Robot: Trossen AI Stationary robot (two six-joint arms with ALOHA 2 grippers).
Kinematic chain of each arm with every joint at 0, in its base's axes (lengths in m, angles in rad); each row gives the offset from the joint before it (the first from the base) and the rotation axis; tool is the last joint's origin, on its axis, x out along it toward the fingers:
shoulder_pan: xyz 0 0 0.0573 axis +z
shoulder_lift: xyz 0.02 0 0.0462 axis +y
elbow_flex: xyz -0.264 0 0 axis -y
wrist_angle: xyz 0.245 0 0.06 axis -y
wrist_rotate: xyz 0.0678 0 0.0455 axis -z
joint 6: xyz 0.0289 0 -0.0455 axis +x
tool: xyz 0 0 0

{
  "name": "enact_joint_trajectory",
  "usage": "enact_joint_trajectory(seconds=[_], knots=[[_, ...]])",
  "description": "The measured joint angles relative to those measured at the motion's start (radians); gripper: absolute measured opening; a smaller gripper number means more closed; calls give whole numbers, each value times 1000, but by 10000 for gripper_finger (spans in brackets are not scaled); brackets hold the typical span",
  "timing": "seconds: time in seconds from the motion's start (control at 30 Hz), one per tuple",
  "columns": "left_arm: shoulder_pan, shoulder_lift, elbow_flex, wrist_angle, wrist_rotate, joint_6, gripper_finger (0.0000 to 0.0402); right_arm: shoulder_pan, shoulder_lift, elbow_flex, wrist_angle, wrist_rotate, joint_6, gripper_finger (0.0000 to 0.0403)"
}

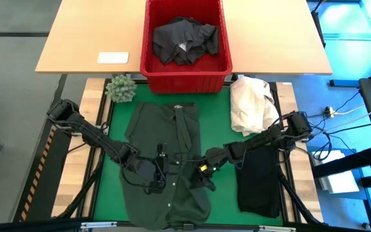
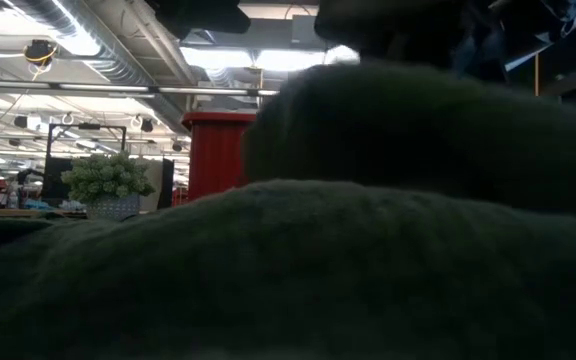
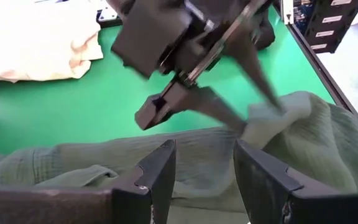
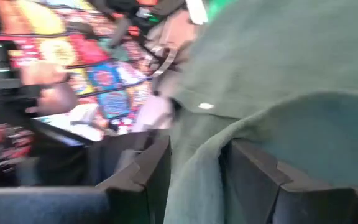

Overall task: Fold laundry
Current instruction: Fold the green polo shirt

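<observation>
red basket (image 1: 185,76), dark grey garment (image 1: 185,40) inside

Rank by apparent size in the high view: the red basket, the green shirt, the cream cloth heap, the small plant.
1. green shirt, largest
2. red basket
3. cream cloth heap
4. small plant, smallest

Red basket (image 1: 185,77) on wooden table (image 1: 82,38), cream cloth heap (image 1: 250,103) and small plant (image 1: 120,88) on green mat (image 1: 224,200).
</observation>
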Motion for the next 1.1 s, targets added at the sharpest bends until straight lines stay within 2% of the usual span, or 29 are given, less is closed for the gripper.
enact_joint_trajectory(seconds=[0.13,0.3,1.1], knots=[[0,0,0,0,-8,0,153,1,0,0,53,-22,1,154],[0,0,0,9,-14,-5,153,-18,0,0,-12,57,-3,154],[6,26,1,34,-10,-55,153,-18,0,0,-12,38,-18,154]])
